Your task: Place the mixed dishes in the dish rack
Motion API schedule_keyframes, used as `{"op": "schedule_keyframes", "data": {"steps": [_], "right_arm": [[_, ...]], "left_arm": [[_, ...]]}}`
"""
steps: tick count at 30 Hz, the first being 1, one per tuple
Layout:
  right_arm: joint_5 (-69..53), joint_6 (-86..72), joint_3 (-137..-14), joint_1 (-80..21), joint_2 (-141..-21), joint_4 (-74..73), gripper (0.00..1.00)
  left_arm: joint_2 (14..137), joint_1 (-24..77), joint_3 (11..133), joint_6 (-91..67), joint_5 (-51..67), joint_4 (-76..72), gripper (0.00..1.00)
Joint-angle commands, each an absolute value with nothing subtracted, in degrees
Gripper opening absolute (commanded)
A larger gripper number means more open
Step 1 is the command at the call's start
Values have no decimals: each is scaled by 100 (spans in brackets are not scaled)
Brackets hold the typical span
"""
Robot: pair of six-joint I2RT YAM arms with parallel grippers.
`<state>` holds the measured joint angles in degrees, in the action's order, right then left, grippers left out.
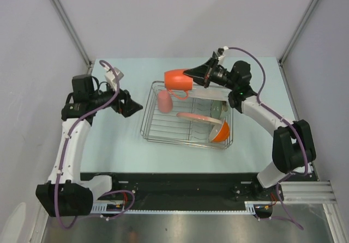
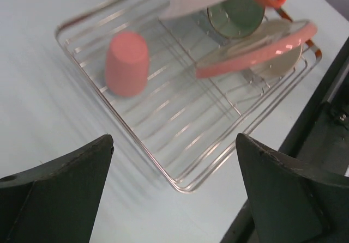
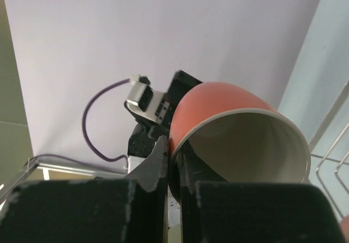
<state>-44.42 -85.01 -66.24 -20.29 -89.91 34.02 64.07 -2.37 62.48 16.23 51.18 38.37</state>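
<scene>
My right gripper (image 1: 192,74) is shut on the rim wall of an orange mug (image 1: 177,79) with a white inside and holds it tilted above the far edge of the dish rack (image 1: 150,128). In the right wrist view one finger is outside and one inside the mug (image 3: 234,128), with the gripper (image 3: 173,150) closed on it. In the rack lie a coral-pink cup (image 1: 165,101), upside down, a pinkish plate (image 1: 193,116), a pale green bowl (image 1: 217,109) and an orange bowl (image 1: 219,131). My left gripper (image 1: 133,105) is open and empty, left of the rack.
The left wrist view shows the rack's near corner (image 2: 185,187), the cup (image 2: 126,63), the plate (image 2: 256,47) and the green bowl (image 2: 237,17) beyond my open left gripper (image 2: 174,139). Pale table (image 1: 114,145) lies round the rack; grey walls enclose it.
</scene>
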Motion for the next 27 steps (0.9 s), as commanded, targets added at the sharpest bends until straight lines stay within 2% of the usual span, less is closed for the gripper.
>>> {"op": "schedule_keyframes", "data": {"steps": [1, 4, 11, 14, 21, 27], "right_arm": [[-4456, -9158, -6838, -2302, -9044, 4957, 0], [-4368, -9377, -6847, -2452, -9184, 5229, 0], [-4114, -9844, -6926, -2987, -9536, 5845, 0], [-4043, -9835, -6943, -3067, -9615, 5818, 0], [-3929, -10028, -7127, -3243, -9870, 6029, 0], [-3929, -10204, -7330, -3349, -10081, 6187, 0]], "left_arm": [[6591, -272, 6872, 811, 5201, 3367, 100], [6767, -264, 7259, 206, 5781, 3218, 100], [6434, -272, 6646, -2230, 6625, 427, 100], [6565, -264, 6592, -3162, 6837, -278, 100], [6627, -237, 6408, -3542, 6996, -597, 100], [6627, -176, 6135, -3235, 6961, -545, 100]]}}
